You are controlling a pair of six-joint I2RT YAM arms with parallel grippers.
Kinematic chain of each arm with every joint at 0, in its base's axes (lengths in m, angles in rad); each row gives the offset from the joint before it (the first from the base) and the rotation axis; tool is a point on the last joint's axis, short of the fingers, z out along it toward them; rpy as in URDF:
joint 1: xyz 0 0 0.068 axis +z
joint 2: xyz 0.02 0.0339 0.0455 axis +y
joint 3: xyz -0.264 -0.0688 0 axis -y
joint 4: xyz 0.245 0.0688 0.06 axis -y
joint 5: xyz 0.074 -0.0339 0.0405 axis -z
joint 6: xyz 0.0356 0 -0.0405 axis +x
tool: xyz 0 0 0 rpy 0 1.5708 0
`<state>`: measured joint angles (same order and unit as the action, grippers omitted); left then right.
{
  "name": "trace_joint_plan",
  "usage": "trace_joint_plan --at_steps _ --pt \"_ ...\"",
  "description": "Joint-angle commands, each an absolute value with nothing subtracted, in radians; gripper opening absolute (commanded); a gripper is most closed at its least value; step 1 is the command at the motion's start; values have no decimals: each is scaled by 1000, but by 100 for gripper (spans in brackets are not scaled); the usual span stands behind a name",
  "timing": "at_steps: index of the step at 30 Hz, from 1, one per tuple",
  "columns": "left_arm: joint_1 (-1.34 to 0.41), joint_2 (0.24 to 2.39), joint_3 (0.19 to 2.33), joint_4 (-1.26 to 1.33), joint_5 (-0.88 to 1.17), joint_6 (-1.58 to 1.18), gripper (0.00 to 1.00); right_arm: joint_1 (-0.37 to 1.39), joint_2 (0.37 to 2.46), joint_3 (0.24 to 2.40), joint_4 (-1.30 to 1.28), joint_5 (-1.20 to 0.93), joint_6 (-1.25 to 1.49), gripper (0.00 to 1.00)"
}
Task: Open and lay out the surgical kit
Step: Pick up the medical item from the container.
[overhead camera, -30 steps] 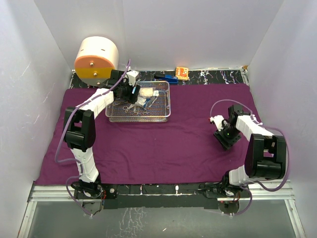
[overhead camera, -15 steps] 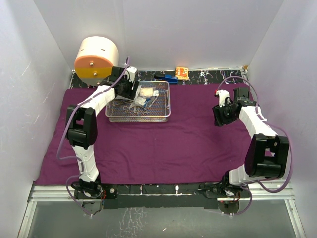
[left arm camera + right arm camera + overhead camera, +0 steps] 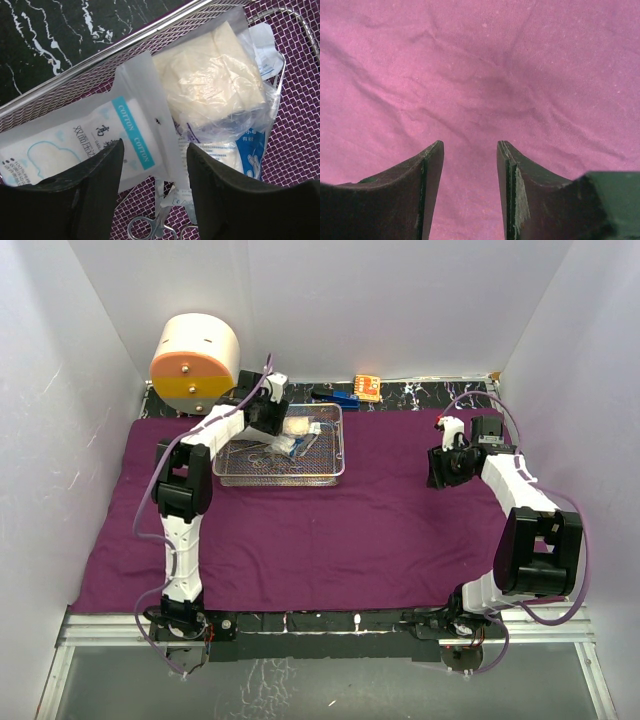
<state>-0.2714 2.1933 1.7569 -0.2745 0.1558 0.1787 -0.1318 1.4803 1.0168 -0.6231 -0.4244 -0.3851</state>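
The purple cloth wrap [image 3: 380, 530] lies spread flat over most of the table, creased in places. On its back left part stands the wire-mesh tray [image 3: 285, 478]. Inside the tray, at the far end, a clear-wrapped pack of white gauze [image 3: 215, 85] lies next to a flat packet printed "COTTON" [image 3: 100, 135], which leans up against the far rim. Another blue-printed packet [image 3: 250, 155] shows under the gauze pack. Nearer in the tray lie steel instruments [image 3: 262, 452]; the wrist view catches only a pair of finger rings [image 3: 150, 227], so I cannot tell which tool they belong to.

The left gripper [image 3: 155, 150] hangs over the tray's far left corner, its jaws spread apart with the lower edge of the cotton packet showing between them; nothing is clamped. The right gripper [image 3: 470, 145] is well apart from the tray, over bare cloth on the right side, jaws also parted and holding nothing.

Behind the cloth runs a strip of black marbled tabletop [image 3: 420, 395]. A cream-and-orange drum [image 3: 195, 362] stands at its left end, with a small blue item [image 3: 343, 397] and an orange one [image 3: 367, 387] further along.
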Motion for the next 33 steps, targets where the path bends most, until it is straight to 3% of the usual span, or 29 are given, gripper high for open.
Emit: trace_joint_plan --at_steps 1,13,20,33 --pt "-290 2204 1817 -307 180 181 49 -134 1478 1008 -578 -445 -375 45" --pt "-290 2285 1888 -372 126 217 21 -134 1448 960 -562 -445 -375 44" --pt "-290 2204 1885 -388 97 230 0 -134 1419 940 -551 -448 -368 44" --pt "-290 1832 1971 -717 66 376 0 -131 1416 1090 -616 -557 -436 43"
